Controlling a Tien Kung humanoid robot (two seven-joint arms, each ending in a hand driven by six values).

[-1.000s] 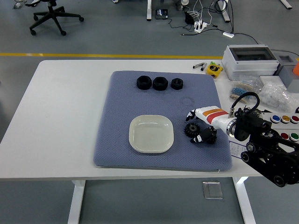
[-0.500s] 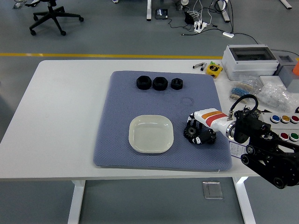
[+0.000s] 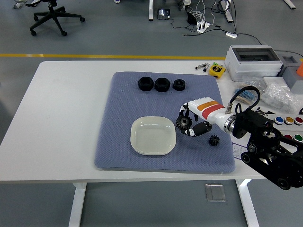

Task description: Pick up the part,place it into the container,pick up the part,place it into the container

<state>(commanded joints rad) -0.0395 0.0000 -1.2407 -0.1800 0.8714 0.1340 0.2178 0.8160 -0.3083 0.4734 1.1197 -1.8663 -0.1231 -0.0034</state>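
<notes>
The right hand [image 3: 193,120] reaches in from the right over the blue-grey mat [image 3: 118,142], its white-and-black fingers [image 3: 185,112] curled around a black toothed gear [image 3: 182,123]. The gear is a dark disc with short teeth round its rim, held with its round face toward the camera. It sits between the fingertips and the thumb side of the hand, lifted off the mat, just right of the rim of the pale square plate [image 3: 153,135]. The gear has a hub at its centre, and the fingers leave most of its face uncovered.

A second, smaller black gear [image 3: 214,140] lies on the mat below and to the right of the fingers, apart from them, under the forearm.

Well beyond the fingertips, toward the far edge of the mat, 3 black ring-shaped parts [image 3: 161,84] stand in a row, close together.

The plate shows nothing inside it. The black arm behind the wrist is cut off by the picture's right edge.
</notes>
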